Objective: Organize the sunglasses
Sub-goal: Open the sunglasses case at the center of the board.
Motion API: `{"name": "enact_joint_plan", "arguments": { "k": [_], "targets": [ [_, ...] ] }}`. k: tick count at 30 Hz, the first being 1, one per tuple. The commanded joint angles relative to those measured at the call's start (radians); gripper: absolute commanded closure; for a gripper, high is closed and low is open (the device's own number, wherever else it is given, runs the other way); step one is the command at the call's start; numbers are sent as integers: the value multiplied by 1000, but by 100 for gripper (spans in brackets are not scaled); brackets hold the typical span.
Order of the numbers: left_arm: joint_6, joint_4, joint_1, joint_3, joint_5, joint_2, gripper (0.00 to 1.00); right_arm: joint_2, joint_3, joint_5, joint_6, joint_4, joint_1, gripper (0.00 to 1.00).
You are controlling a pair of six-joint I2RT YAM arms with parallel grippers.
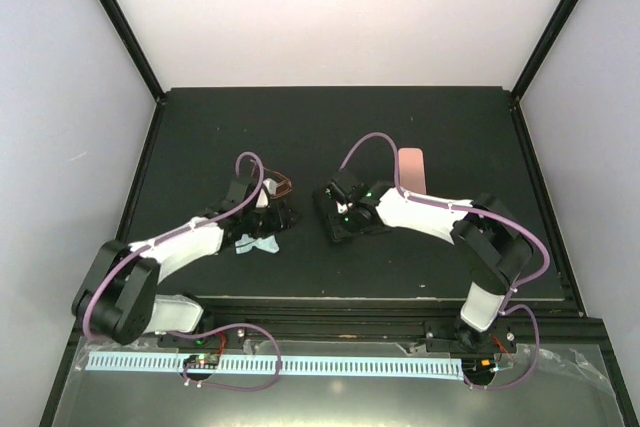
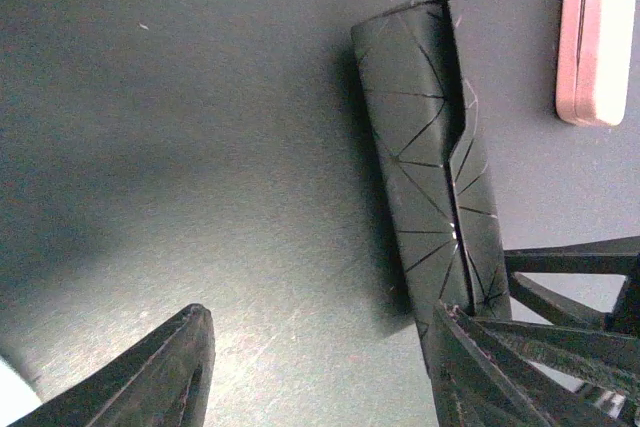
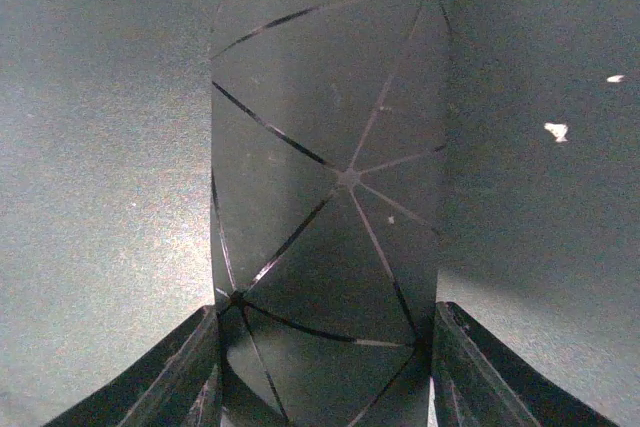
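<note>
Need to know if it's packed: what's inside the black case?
Nothing visible: the black case lies closed, flap shut, so its contents are hidden.

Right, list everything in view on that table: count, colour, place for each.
sunglasses: one pair made out, amber-brown, just beyond the left pincer; no second pair can be made out
cloth: one, pale blue, crumpled on the near side of the left pincer
black case: one, black with thin crossing lines, mid-table
pink case: one, pink, beyond the right arm, apart from the black case
table: one, black top
left pincer: one, black, open over bare table, holding nothing
right pincer: one, black, closed on the black case's end, a finger against each side
</note>
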Motion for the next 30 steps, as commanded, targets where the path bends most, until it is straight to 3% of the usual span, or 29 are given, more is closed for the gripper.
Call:
{"name": "enact_joint_plan", "arguments": {
  "k": [1,8,19,23,30],
  "targets": [
    [11,143,6,66,139,110,42,-48,-85,-186,6,175,-43,54],
    [-3,270,6,109,193,251,46,-60,-180,-321,35,304,-95,57],
    [14,339,6,196,226,431,54,-68,-220,-371,46,362,-127,57],
    [21,356,6,187,220,446,59,-64,-225,-381,49,364,-133,60],
    [17,369,9,147,157,389,56,-69,-241,-386,61,380,-154,60]
  ]
}}
